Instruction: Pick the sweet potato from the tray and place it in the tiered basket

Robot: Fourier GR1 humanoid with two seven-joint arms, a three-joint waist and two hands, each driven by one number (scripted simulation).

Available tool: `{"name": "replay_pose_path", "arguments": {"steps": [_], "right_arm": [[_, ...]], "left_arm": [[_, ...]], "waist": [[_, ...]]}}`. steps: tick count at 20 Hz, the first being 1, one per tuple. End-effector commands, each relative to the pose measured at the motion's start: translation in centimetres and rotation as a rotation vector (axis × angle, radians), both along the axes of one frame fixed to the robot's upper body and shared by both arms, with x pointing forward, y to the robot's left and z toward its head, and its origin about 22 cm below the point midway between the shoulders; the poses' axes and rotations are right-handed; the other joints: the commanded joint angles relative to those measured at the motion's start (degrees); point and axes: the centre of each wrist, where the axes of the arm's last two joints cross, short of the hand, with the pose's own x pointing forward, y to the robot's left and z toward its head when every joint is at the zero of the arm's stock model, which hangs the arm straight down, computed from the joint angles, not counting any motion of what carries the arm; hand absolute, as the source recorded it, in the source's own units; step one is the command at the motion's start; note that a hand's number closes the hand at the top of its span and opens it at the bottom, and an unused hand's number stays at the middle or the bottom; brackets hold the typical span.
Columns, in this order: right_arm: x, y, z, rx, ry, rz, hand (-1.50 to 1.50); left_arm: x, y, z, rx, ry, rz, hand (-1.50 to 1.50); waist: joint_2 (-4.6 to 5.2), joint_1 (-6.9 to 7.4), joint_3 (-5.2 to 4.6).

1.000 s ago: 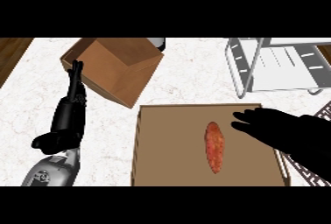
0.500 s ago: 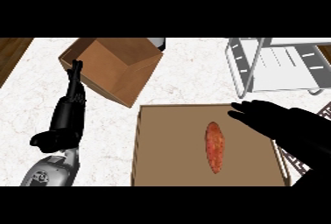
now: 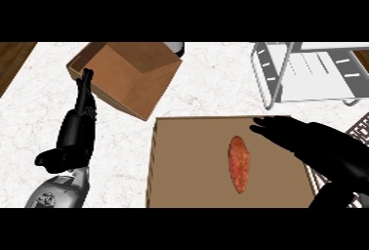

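An orange sweet potato (image 3: 238, 164) lies lengthwise on the brown tray (image 3: 187, 166). My right hand (image 3: 310, 144) hovers over the tray's right part, just right of the sweet potato, fingers straight and pointing up-left, not touching it. The white tiered basket (image 3: 310, 73) stands at the back right of the counter. My left hand (image 3: 75, 132) rests open at the left, fingers pointing away from me along the marble top.
A brown cardboard box (image 3: 126, 78) stands open at the back, left of centre, close to my left hand's fingertips. A dark wooden strip (image 3: 14, 58) borders the counter at far left. A dark grid-like item (image 3: 357, 132) shows at the right edge.
My right hand has shifted slightly up and back over the tray's right side. The sweet potato and my left hand have stayed still.
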Motion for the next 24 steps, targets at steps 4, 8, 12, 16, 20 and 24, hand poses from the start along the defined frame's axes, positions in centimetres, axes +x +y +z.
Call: {"name": "replay_pose_path", "arguments": {"steps": [4, 8, 12, 16, 20, 24], "right_arm": [[0.3, 0.0, -2.2, 0.035, 0.006, 0.043, -1.50], [1.0, -0.8, -2.5, 0.014, 0.028, 0.050, -1.50], [1.1, 2.2, -2.2, 0.039, 0.027, 0.052, -1.50], [1.4, 1.4, -4.0, 0.013, 0.059, 0.049, -1.50], [2.7, 2.5, -5.6, 0.015, 0.074, 0.041, -1.50], [2.1, 4.0, -5.9, 0.007, 0.075, 0.037, -1.50]], "left_arm": [[0.3, -0.4, -3.4, -0.003, 0.192, -0.009, 0.00], [-1.3, -0.8, -4.0, -0.017, 0.202, -0.027, 0.00], [-0.4, 0.6, -3.5, -0.010, 0.186, -0.008, 0.00], [-0.4, -1.6, -3.7, -0.008, 0.186, -0.017, 0.00], [-0.5, 0.7, -3.3, -0.020, 0.193, -0.014, 0.00], [0.5, 0.4, -2.4, -0.017, 0.186, -0.015, 0.00]], "waist": [[0.94, -0.55, -0.63], [0.85, -0.24, -0.64], [0.81, -0.16, -0.73], [0.87, -0.42, -0.66], [0.99, 0.44, -0.65], [0.84, -0.15, -0.67]]}}
